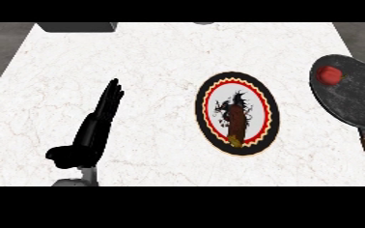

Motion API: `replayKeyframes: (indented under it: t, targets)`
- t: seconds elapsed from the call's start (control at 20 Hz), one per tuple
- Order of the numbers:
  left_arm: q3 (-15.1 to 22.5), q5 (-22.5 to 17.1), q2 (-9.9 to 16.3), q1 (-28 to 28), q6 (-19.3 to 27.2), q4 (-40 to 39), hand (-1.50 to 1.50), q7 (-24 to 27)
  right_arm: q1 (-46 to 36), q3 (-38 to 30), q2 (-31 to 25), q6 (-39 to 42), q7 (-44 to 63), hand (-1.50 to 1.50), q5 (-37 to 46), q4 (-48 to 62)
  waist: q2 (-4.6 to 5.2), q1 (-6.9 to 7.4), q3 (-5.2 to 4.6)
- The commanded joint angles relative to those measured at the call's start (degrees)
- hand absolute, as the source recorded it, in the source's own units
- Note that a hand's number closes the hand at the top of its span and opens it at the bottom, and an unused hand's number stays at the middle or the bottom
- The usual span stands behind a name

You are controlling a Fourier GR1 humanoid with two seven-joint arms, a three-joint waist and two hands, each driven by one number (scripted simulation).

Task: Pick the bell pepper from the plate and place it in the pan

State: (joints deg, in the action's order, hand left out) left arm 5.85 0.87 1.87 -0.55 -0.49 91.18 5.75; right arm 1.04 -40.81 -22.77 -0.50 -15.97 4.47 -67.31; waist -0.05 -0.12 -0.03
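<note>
Bell pepper (329, 74), red, lies inside the dark pan (345, 101) at the counter's (157, 58) right edge, near the pan's upper left rim. Plate (237, 113), patterned with a black border, sits at centre with a long brown item on it, apart from the pan. Left hand (96, 125) rests at lower left with fingers straight and released, grasping nothing; right hand is out of view.

counter (164, 48): white marble | dark box (77, 26): far-left edge | floor: grey
</note>
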Motion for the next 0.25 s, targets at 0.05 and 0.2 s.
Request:
replayKeyframes:
  t: [0.05,0.2]
  targets:
    - [-0.4,0.1,-0.6,-1.9,0.6,-0.5,0.00,-2.1,1.5,1.2,-0.3,-3.0,-0.6,-1.50,1.4,-1.8,0.02,0.01,0.02]
    - [-0.3,-0.3,-0.3,-1.2,0.0,1.3,0.00,-3.7,-1.8,0.8,-4.0,-4.2,-1.0,-1.50,2.4,2.9,0.04,0.18,0.04]
